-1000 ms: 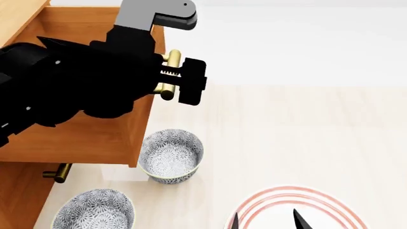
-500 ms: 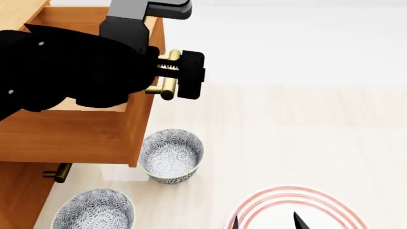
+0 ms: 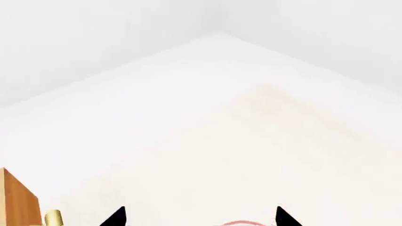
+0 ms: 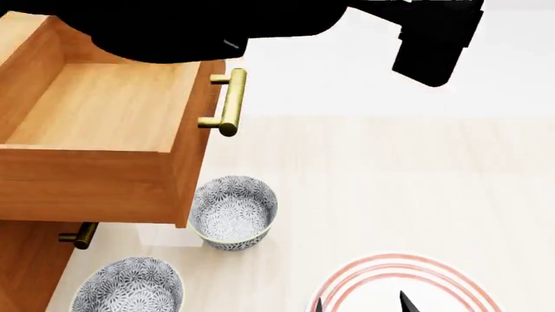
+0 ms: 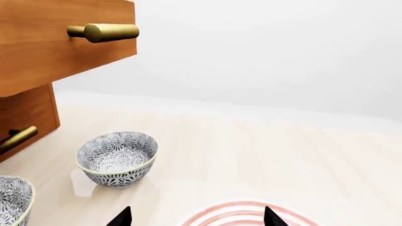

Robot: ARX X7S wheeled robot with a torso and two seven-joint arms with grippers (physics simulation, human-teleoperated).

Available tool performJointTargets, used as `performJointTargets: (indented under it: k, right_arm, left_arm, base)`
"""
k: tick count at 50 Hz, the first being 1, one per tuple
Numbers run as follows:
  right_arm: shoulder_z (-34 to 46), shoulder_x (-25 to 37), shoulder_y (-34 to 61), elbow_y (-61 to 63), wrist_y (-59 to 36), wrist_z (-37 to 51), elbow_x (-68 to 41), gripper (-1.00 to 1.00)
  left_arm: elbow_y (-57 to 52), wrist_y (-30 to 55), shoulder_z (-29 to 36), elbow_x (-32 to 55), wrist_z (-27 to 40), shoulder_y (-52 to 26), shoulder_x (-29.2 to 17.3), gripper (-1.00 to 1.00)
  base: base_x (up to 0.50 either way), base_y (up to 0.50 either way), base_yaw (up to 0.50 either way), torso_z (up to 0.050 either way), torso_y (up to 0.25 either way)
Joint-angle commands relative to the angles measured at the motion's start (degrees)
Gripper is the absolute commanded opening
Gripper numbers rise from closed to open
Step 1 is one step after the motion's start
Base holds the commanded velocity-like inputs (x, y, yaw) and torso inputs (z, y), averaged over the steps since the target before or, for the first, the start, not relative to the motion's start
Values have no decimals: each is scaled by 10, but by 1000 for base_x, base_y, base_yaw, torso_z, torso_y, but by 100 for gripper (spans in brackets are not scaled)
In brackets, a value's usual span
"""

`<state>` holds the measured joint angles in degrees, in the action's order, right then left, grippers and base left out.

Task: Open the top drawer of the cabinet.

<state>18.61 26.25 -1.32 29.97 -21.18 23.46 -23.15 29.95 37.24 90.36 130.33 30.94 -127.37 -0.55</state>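
Now I see the top drawer (image 4: 104, 136) pulled well out of the cabinet (image 4: 26, 260), its pale wood interior showing and its brass handle (image 4: 231, 101) free of my grippers. My left gripper (image 4: 433, 45) hangs above, clear of the handle; its jaws stand open. My right gripper (image 5: 196, 217) shows only two dark fingertips spread wide over a red-ringed plate (image 4: 407, 286). Two patterned bowls (image 4: 232, 211) sit on the table by the cabinet.
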Motion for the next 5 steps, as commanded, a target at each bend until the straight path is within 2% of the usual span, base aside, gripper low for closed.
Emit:
performJointTargets:
  k: [1, 2, 5]
  right_arm:
    - [1, 5, -7, 18, -3, 8, 2, 100]
    - [1, 5, -7, 19, -3, 8, 2, 100]
    - [2, 5, -5, 25, -8, 11, 1, 100]
  left_arm:
    - [83, 147, -164, -115, 5, -76, 6, 100]
    - [97, 197, -240, -186, 7, -76, 6, 100]
    - [104, 249, -314, -265, -1, -76, 5, 100]
  base:
    - [0, 0, 0, 0, 0]
    - [0, 0, 0, 0, 0]
    - [0, 0, 0, 0, 0]
